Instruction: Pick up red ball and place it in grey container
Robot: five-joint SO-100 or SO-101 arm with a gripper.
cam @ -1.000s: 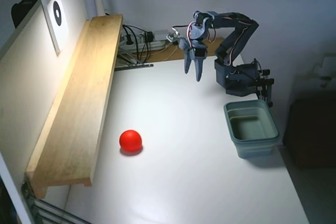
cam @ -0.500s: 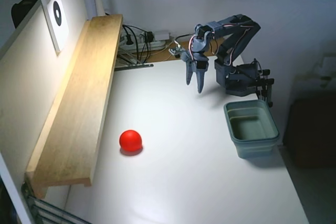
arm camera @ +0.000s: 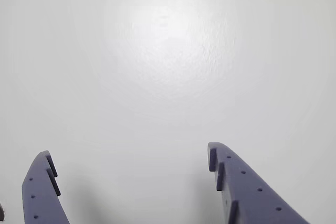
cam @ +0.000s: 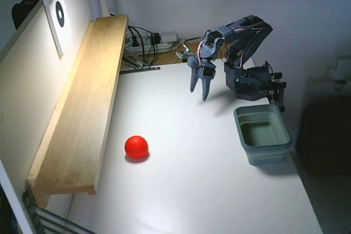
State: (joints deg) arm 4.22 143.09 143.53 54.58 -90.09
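Observation:
In the fixed view the red ball [cam: 136,146] rests on the white table, left of centre and close to the wooden shelf. Standing empty at the right is the grey container [cam: 267,152], just in front of the arm's base. My gripper [cam: 199,93] hangs at the back of the table, pointing down, well behind and to the right of the ball and left of the container. The wrist view shows my gripper [arm camera: 128,150] open, its two fingers [arm camera: 42,187] wide apart over bare white table. Neither ball nor container appears in that view.
A long wooden shelf [cam: 82,102] runs along the left side of the table. Cables and a power strip [cam: 151,42] lie at the back. The arm's dark base [cam: 249,83] is clamped at the back right, directly behind the container.
The gripper has dropped lower and shifted slightly left over the table. The ball and container have stayed put.

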